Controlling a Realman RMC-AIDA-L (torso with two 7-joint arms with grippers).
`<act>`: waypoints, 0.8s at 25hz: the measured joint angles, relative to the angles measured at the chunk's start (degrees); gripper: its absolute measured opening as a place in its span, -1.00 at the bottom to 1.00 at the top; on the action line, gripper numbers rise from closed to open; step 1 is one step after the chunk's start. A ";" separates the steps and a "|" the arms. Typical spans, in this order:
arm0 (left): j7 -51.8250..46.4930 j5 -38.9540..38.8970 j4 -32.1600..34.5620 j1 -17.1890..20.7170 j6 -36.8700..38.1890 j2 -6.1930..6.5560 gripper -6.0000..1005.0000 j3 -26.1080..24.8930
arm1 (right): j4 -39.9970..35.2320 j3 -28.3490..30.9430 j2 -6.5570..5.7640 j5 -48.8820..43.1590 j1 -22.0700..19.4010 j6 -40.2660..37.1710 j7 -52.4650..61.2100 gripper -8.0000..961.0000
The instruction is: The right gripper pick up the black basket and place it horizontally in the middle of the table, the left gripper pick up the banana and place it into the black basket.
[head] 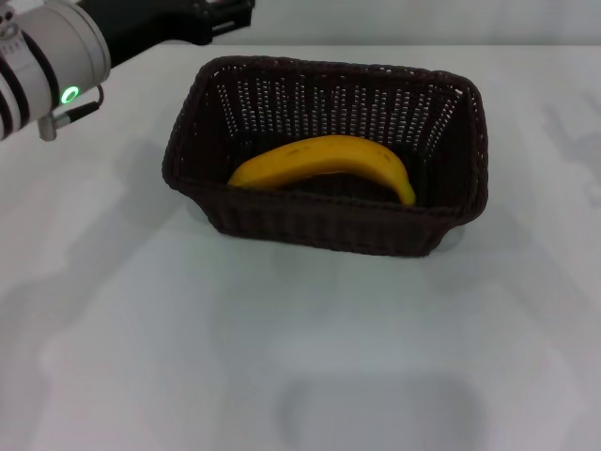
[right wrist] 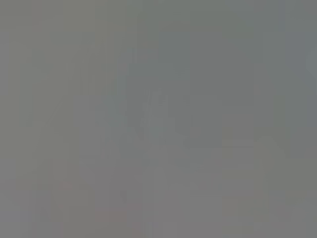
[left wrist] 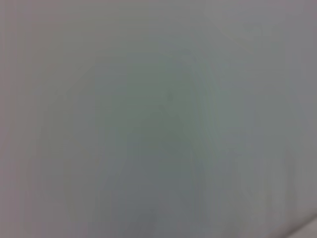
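Head view: banana (head: 324, 164) lies inside black basket (head: 329, 225) at centre frame; left gripper (head: 221, 17), upper left, grip state unclear.

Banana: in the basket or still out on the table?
In. The banana lies on the floor of the black basket, inside its woven walls; the left gripper is off to the basket's far left.
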 joint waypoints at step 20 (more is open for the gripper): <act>11.21 3.95 -6.25 9.81 70.35 -0.01 0.76 32.70 | -2.23 -0.08 -2.92 -0.09 1.04 2.24 0.00 0.38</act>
